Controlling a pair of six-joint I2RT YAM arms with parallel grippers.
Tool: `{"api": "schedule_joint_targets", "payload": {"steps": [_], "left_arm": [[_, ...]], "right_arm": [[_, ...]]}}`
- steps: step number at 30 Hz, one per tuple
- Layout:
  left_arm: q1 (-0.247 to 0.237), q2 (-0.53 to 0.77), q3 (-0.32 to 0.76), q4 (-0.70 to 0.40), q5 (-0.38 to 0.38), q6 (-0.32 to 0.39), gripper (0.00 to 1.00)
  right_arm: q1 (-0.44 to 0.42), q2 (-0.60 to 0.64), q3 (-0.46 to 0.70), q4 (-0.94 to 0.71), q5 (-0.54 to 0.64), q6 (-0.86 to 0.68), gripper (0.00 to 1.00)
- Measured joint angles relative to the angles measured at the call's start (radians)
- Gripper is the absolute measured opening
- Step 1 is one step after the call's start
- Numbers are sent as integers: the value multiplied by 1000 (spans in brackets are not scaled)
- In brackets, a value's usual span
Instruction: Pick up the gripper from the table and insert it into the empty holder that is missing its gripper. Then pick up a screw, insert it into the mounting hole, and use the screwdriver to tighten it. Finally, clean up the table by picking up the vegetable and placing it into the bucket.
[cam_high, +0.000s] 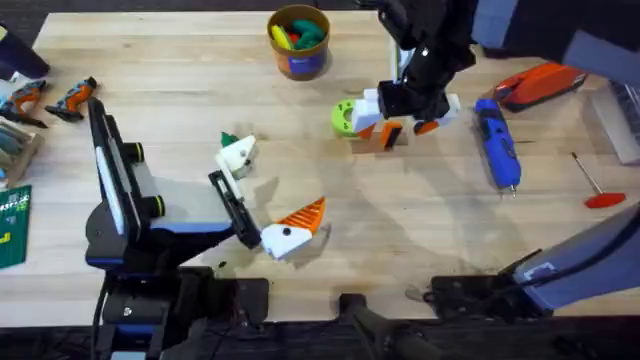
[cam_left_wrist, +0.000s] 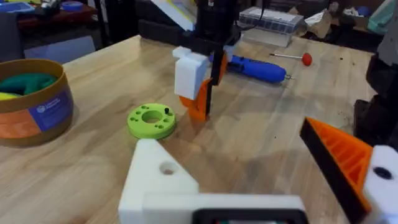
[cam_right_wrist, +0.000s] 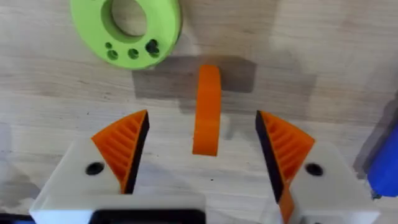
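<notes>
Item: gripper (cam_right_wrist: 207, 111), light stiff ribbed plastic, beside lime-green disc (cam_right_wrist: 126, 28). Take across its flat sides. Right claw (cam_right_wrist: 202, 149) spread astride it, empty; left claw (cam_left_wrist: 261, 180) spread.

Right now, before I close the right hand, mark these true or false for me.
1. The right hand is open, with the gripper lying between its fingers. True.
2. The screwdriver is in the bucket. False: it lies on the table.
3. The holder already carries an orange tip. False: it is bare.
4. The green disc lies close to the gripper. True.
</notes>
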Motion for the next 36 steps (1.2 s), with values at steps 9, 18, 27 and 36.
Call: {"api": "schedule_joint_targets", "payload": {"steps": [9,18,27,36], "left_arm": [[0,0,0,0,0,0,986],[0,0,0,0,0,0,986],[0,0,0,0,0,0,986],[0,0,0,0,0,0,986]], "right_arm": [[6,0,0,11,0,15,741],[6,0,0,11,0,25,332],[5,0,2,13,3,29,18],[5,-4,2,9,3,29,17]]}}
